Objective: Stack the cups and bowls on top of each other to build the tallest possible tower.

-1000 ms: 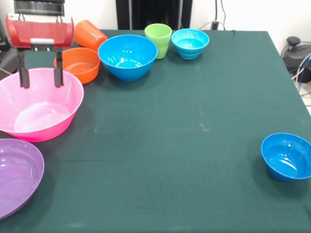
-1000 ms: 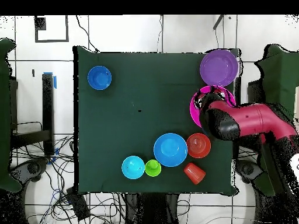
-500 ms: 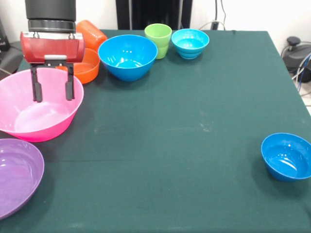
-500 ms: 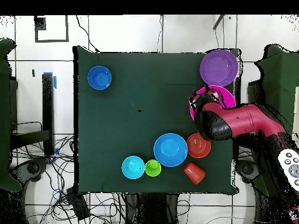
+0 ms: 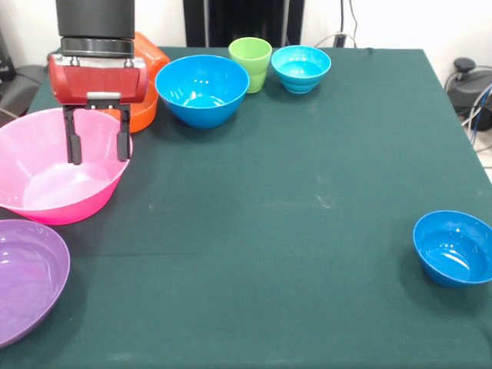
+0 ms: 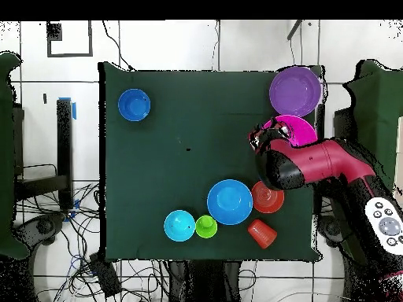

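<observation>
Front view shows the gripper (image 5: 98, 146) with fingers apart, astride the pink bowl's (image 5: 46, 181) right rim; closing off-centre, it could slip and tip the bowl.

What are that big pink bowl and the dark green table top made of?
The pink bowl looks like glossy moulded plastic: it shows bright reflections inside, and its rim looks thin. The table top seems covered with a matte green cloth, probably felt or similar fabric: it gives no shine and shows faint scuffs and creases.
</observation>
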